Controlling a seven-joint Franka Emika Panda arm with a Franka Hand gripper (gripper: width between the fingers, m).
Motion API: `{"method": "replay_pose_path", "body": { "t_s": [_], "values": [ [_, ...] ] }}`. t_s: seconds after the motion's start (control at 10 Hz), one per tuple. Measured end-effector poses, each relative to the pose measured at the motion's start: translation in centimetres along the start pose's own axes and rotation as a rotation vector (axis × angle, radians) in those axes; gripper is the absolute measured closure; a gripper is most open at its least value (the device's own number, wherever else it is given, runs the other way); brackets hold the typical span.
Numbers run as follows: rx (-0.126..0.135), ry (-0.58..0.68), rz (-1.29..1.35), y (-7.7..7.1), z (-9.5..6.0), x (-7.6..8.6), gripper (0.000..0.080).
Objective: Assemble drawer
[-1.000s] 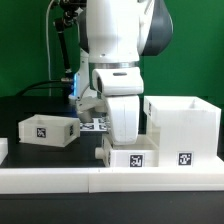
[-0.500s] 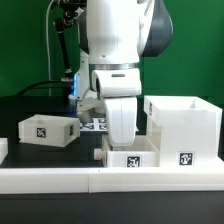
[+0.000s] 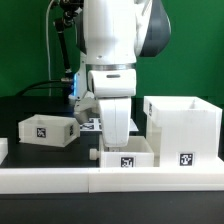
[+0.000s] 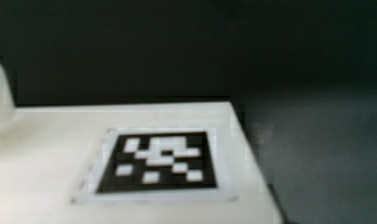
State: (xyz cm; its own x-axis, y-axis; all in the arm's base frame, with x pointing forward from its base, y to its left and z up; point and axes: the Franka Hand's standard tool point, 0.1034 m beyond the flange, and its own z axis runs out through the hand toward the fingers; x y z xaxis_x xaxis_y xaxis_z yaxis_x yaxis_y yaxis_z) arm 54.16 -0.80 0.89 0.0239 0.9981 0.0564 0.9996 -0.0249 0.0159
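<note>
A small white drawer tray (image 3: 127, 160) with a marker tag on its front sits on the black table at the middle front. My gripper (image 3: 122, 140) reaches straight down into it from the big white hand; it is shut on the tray's wall, and the fingertips are hidden behind the hand and the tray. The wrist view shows only a white tagged face of this tray (image 4: 158, 160), very close and blurred. A second small drawer tray (image 3: 48, 130) stands at the exterior view's left. The tall white drawer box (image 3: 185, 130) stands at the exterior view's right, its top open.
A low white wall (image 3: 50, 180) runs along the table's front edge. The marker board (image 3: 92, 124) lies behind the arm, mostly hidden. A green backdrop and cables stand at the back.
My gripper and the middle drawer tray have shifted together toward the exterior view's left, away from the drawer box. The left tray and the box have not moved.
</note>
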Motion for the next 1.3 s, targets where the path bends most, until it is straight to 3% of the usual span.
{"method": "replay_pose_path", "body": {
  "t_s": [0.1, 0.3, 0.5, 0.9, 1.3],
  "values": [
    [0.000, 0.001, -0.035, -0.1, 0.0, -1.2, 0.0758],
    [0.001, 0.006, -0.041, -0.1, 0.1, -1.6, 0.0758],
    [-0.005, 0.061, -0.041, -0.2, 0.1, -3.3, 0.0758],
    [-0.015, 0.060, -0.019, 0.6, -0.4, -1.0, 0.0758],
    [-0.012, 0.058, -0.019, 0.5, -0.3, -1.0, 0.0758]
  ]
}}
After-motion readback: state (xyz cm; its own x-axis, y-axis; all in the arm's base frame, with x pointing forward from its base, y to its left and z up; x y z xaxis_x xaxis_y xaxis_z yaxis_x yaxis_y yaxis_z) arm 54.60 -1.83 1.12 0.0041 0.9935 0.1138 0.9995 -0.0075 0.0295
